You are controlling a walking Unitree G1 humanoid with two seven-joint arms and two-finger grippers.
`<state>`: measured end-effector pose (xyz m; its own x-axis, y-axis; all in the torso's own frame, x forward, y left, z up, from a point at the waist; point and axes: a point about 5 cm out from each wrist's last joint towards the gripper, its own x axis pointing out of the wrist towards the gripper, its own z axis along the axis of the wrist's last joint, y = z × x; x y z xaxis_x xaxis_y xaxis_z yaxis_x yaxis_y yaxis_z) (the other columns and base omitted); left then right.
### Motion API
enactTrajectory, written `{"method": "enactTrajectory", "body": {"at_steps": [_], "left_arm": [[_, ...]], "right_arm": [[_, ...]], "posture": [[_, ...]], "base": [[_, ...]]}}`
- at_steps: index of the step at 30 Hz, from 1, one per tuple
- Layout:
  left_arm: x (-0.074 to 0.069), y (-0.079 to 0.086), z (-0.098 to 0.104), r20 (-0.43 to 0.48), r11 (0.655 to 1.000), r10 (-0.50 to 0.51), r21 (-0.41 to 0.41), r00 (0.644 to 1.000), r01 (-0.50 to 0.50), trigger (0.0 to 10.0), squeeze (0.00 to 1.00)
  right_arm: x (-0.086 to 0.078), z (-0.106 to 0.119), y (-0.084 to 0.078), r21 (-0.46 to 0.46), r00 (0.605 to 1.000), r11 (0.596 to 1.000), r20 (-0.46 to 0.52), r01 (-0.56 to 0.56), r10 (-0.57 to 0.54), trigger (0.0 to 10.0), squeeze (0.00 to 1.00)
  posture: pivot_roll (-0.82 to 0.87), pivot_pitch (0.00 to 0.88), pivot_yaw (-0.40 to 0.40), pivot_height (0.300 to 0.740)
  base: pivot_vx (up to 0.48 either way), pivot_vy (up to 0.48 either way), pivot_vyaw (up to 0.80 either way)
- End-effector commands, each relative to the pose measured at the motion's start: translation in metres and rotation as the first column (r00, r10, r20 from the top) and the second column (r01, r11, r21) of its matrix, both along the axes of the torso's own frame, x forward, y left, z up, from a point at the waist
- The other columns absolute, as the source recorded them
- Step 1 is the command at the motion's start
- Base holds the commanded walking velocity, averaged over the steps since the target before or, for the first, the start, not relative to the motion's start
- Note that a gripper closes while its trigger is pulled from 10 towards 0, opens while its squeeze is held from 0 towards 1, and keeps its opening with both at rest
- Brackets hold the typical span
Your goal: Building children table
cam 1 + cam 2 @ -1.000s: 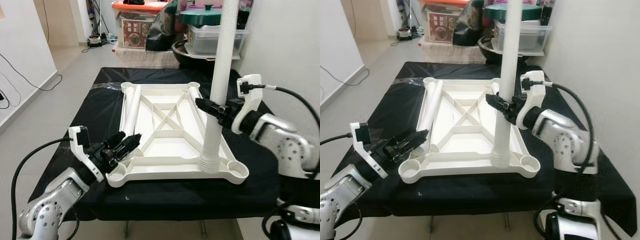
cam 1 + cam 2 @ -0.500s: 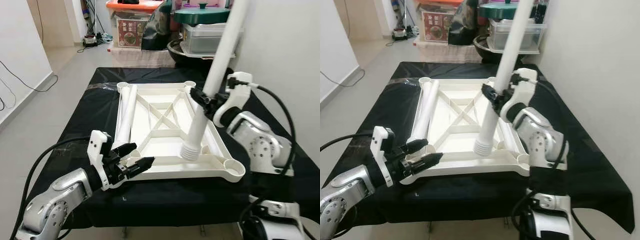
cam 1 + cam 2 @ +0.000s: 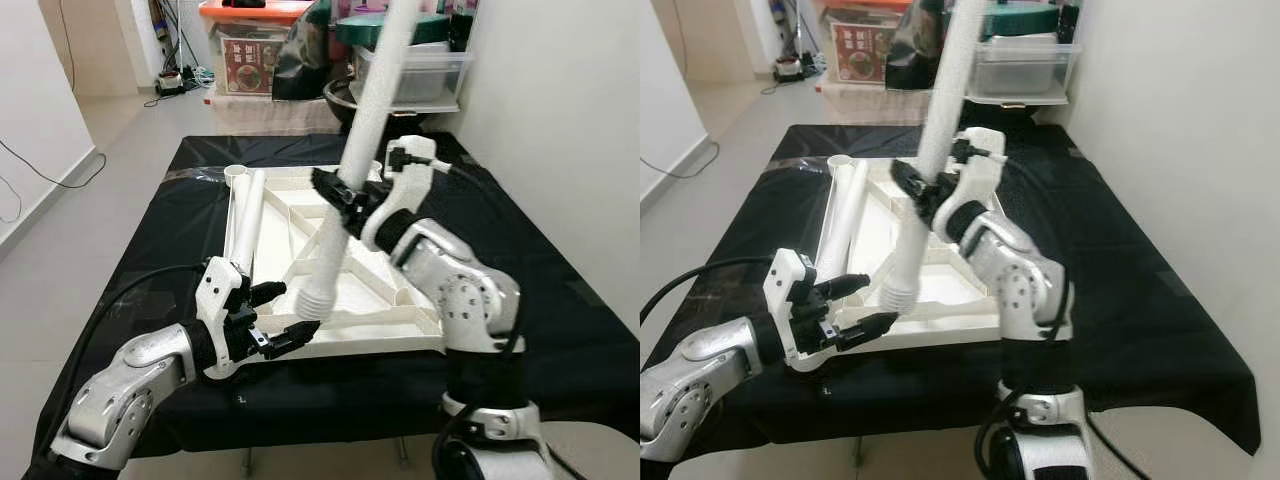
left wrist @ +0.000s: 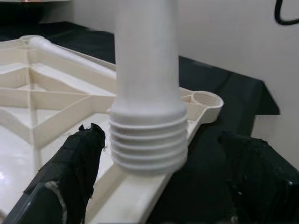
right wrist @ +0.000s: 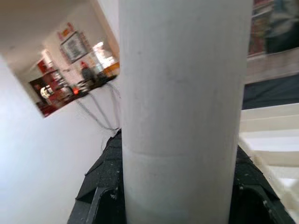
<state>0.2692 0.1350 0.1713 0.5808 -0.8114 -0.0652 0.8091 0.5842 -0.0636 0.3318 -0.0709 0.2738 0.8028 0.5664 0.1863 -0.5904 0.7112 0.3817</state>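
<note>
My right claw (image 3: 335, 192) clamps the white leg (image 3: 352, 165), tilted mid-frame, threaded end low over the upturned tabletop (image 3: 400, 320) on the bench (image 3: 560, 340). Left claw (image 3: 275, 318) gapes empty beside it; I'd steady the thread squarely over the near-left corner socket before twisting

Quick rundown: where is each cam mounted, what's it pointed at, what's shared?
Eye views: head, looking down at tabletop frame; both arms show.
Left wrist: along open left gripper at table leg threaded end.
Right wrist: along right gripper, close on that leg's shaft.
Shared: the leg shows in every view.
</note>
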Motion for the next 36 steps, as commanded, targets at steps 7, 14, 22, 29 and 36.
{"method": "enactTrajectory", "body": {"at_steps": [7, 14, 22, 29, 36], "left_arm": [[0.004, -0.007, -0.005, 0.001, 1.000, -0.016, -0.008, 1.000, 0.016, 10.0, 0.00], [0.008, -0.005, -0.008, 0.002, 1.000, 0.004, -0.001, 1.000, -0.004, 9.5, 0.00], [0.015, -0.006, -0.007, 0.019, 0.999, 0.031, -0.011, 0.999, -0.031, 1.0, 0.00], [0.023, -0.008, 0.002, 0.076, 0.996, 0.070, -0.053, 0.995, -0.066, 0.0, 0.00], [0.024, -0.009, 0.002, 0.081, 0.996, 0.074, -0.045, 0.994, -0.071, 10.0, 0.00]], "right_arm": [[-0.015, 0.011, 0.021, 0.015, 0.995, 0.996, 0.047, -0.089, 0.088, 0.0, 0.00], [-0.023, 0.015, 0.027, 0.018, 0.989, 0.992, 0.080, -0.129, 0.127, 0.0, 0.00], [-0.027, 0.016, 0.031, 0.009, 0.984, 0.988, 0.095, -0.152, 0.151, 0.0, 0.00], [-0.032, 0.012, 0.035, -0.005, 0.980, 0.985, 0.100, -0.174, 0.173, 0.0, 0.00], [-0.033, 0.007, 0.036, -0.019, 0.979, 0.983, 0.091, -0.180, 0.181, 0.0, 0.00]], "posture": [[-0.03, 0.000, -0.018, 0.740], [-0.03, 0.000, -0.017, 0.740], [-0.03, 0.000, -0.017, 0.740], [-0.03, 0.000, -0.017, 0.740], [-0.03, 0.000, -0.017, 0.740]], "base": [[0.000, 0.000, 0.00], [0.000, 0.000, 0.00], [0.000, 0.000, 0.00], [0.000, 0.000, 0.00], [0.000, 0.000, 0.00]]}}
